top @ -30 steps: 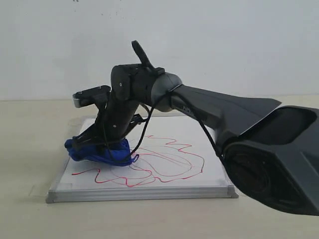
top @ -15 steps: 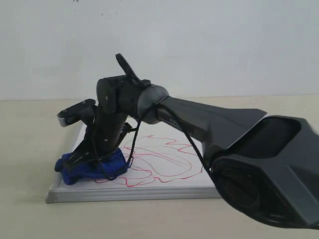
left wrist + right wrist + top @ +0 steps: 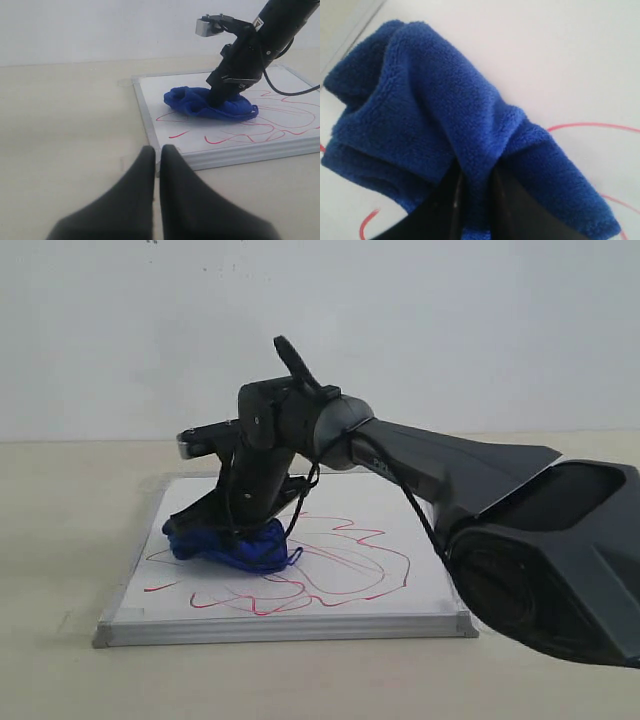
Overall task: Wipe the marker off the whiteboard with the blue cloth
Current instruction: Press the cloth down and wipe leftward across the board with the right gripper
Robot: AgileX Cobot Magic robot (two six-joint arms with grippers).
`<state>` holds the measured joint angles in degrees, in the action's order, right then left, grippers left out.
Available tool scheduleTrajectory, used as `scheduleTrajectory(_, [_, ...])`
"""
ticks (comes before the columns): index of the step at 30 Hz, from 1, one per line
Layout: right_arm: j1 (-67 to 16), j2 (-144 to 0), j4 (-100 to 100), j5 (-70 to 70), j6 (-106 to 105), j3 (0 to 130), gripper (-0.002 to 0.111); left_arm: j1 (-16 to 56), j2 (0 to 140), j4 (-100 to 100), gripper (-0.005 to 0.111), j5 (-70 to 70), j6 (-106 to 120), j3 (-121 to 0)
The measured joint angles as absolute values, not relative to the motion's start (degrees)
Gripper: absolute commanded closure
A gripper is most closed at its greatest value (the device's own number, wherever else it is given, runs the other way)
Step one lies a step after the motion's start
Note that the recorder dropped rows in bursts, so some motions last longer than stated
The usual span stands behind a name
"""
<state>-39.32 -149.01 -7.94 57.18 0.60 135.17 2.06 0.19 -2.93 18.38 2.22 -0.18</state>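
Since half a second back: pulled cloth (image 3: 232, 545) off the near-left corner of board (image 3: 185, 505), back right and a little farther in, with the arm lifted and swung right. Against a second back: nearly the same place, slightly more right. Short red stroke of marker (image 3: 590, 125) left unwiped at near left, as are the loops and zigzags over middle and right.

Now lying on the left part of board, bunched. Plush royal blue, creased into soft folds, with a thin loop trailing at its right end. Pinched by right fingers (image 3: 476, 172), narrow, clamped on an upstanding fold and pressing it onto the white surface. Left fingers (image 3: 157, 148) brought together, holding nothing, held up over bench (image 3: 60, 110), apart from board on its left side.
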Motion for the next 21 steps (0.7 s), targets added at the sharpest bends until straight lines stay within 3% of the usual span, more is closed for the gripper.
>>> scheduleTrajectory(11, [-40.2,-149.0,-12.1,57.3,-6.2,135.2,0.109,2.1,0.2,-2.9,0.103,18.4,2.2,-0.2])
scheduleTrajectory(21, [-48.2,-149.1,-13.9,56.4,-13.5,135.2,0.109,2.1,0.2,-2.9,0.103,18.4,2.2,-0.2])
